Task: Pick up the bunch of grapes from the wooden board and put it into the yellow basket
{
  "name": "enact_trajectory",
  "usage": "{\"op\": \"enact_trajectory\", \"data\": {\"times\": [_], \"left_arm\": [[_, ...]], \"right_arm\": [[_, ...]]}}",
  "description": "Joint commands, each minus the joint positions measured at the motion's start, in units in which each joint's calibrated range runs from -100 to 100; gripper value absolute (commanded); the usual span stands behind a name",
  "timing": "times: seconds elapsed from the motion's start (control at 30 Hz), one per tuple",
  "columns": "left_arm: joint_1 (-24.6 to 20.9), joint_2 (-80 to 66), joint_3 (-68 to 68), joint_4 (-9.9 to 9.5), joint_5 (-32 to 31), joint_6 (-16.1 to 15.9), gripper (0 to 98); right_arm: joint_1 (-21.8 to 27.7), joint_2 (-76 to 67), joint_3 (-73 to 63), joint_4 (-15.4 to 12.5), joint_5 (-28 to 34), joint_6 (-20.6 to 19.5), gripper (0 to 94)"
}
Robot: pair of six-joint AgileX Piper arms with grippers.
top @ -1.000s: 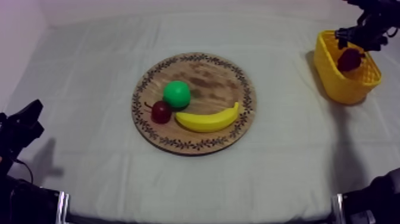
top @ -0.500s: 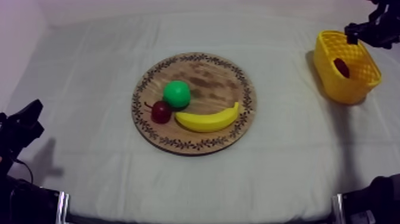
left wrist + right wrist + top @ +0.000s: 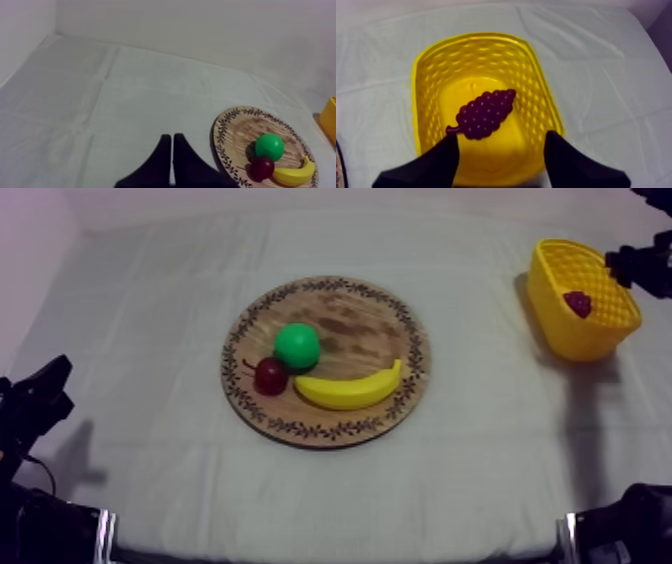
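The purple bunch of grapes lies flat on the floor of the yellow basket, seen in the top view as a dark spot inside the basket at the far right. My right gripper hangs open just above the basket's near rim, its fingers wide apart with nothing between them; in the top view it sits at the right edge beside the basket. The round wooden board lies mid-table. My left gripper is shut, its fingers together in a narrow wedge, low at the left.
On the board lie a round green fruit, a small red fruit and a banana. The left wrist view shows the same board beside the left fingers, with open cloth between them.
The grapes dropped from my right gripper into the basket. The gripper then drew back to the right, away from the basket's middle. The left arm stayed still.
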Motion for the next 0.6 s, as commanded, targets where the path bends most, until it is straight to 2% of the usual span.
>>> {"op": "enact_trajectory", "data": {"times": [0.0, 0.23, 0.57], "left_arm": [[0.0, 0.0, 0.0, 0.01, 0.0, 0.0, 0.1], [0.0, 0.0, 0.0, 0.01, 0.0, 0.0, 0.1], [0.0, 0.0, 0.0, 0.01, 0.0, 0.0, 0.1]], "right_arm": [[0.0, -7.1, 6.1, 0.0, -1.2, -0.1, 46.7], [0.4, -21.6, 18.0, -1.1, -4.6, 1.0, 44.0], [0.6, -41.7, 34.4, -8.8, -7.8, 9.0, 37.4]]}}
